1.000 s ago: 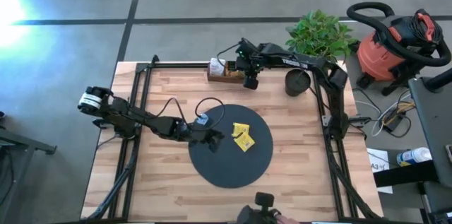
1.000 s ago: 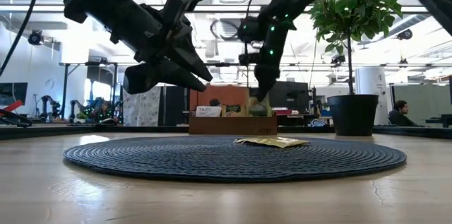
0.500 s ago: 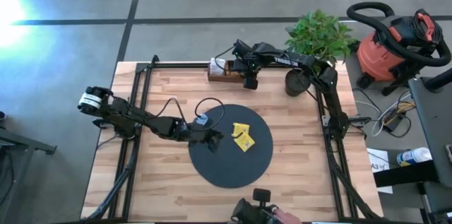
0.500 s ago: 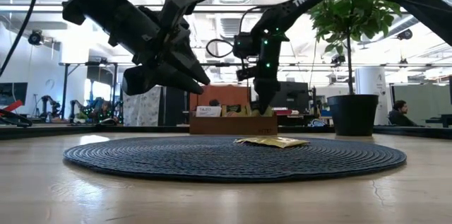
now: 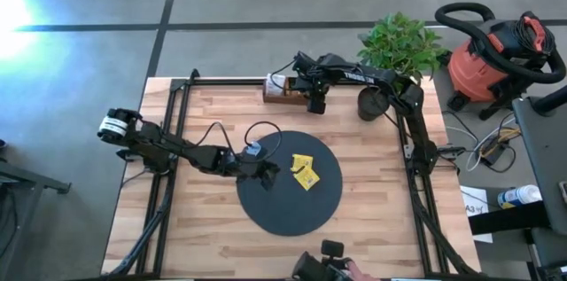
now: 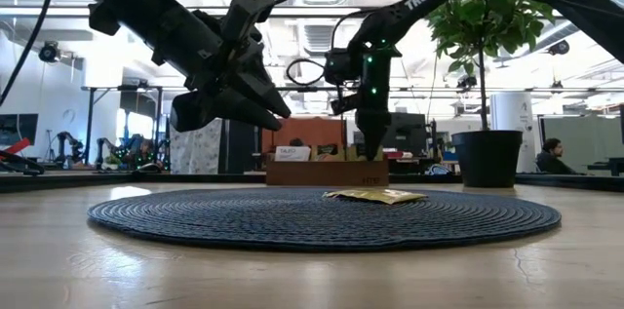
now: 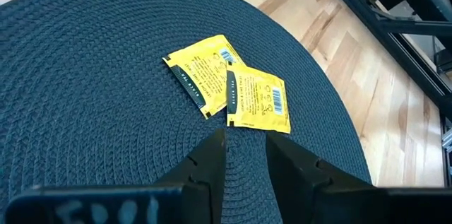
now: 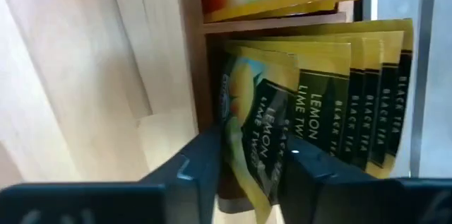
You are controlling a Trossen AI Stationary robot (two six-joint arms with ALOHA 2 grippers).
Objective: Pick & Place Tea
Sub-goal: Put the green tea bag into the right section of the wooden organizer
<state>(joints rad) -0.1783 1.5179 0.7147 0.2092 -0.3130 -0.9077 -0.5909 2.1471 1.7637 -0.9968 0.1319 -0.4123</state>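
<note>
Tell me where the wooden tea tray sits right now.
In the high view, the wooden tray sits at the table's far edge, left of the potted plant, with the right pincer at it.

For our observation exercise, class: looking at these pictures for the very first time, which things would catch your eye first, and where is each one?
Most striking are the two yellow tea packets, overlapping on the black round mat in the middle of the wooden table. The left gripper hovers open just beside them over the mat. At the table's far edge, the right gripper reaches into the wooden tray, its fingers either side of a yellow lemon packet.
</note>
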